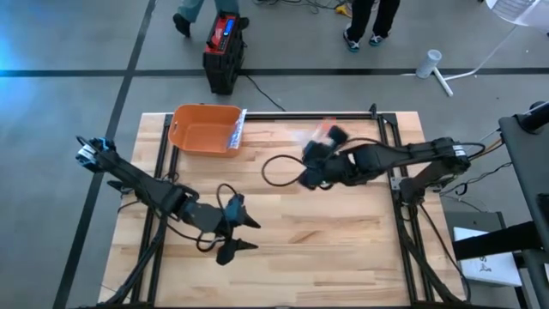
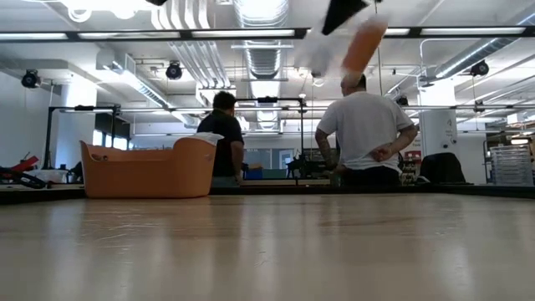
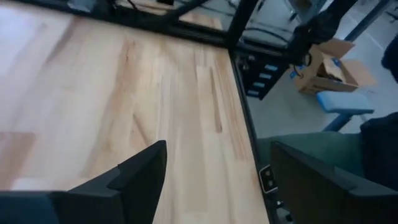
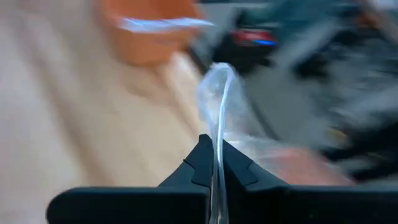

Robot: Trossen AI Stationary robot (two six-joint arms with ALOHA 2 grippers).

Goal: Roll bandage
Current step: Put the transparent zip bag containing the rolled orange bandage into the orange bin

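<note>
My right gripper is above the table's middle, shut on a clear plastic wrapper with an orange-tan bandage inside it. The package is blurred and held high; in the low view it hangs at the picture's top below the gripper. My left gripper stands open above the near left part of the table. Nothing is between its fingers. My right gripper pinches the wrapper's thin clear film between its two fingers; the film stands edge-on in the gap. The package is lifted clear of the table. The orange-tan part lies beside and beyond the fingers.
An orange tub stands at the table's far left, with a plastic package on its right rim. A black cable on the right arm loops above the table. Black frame rails edge the table. People stand beyond the far edge.
</note>
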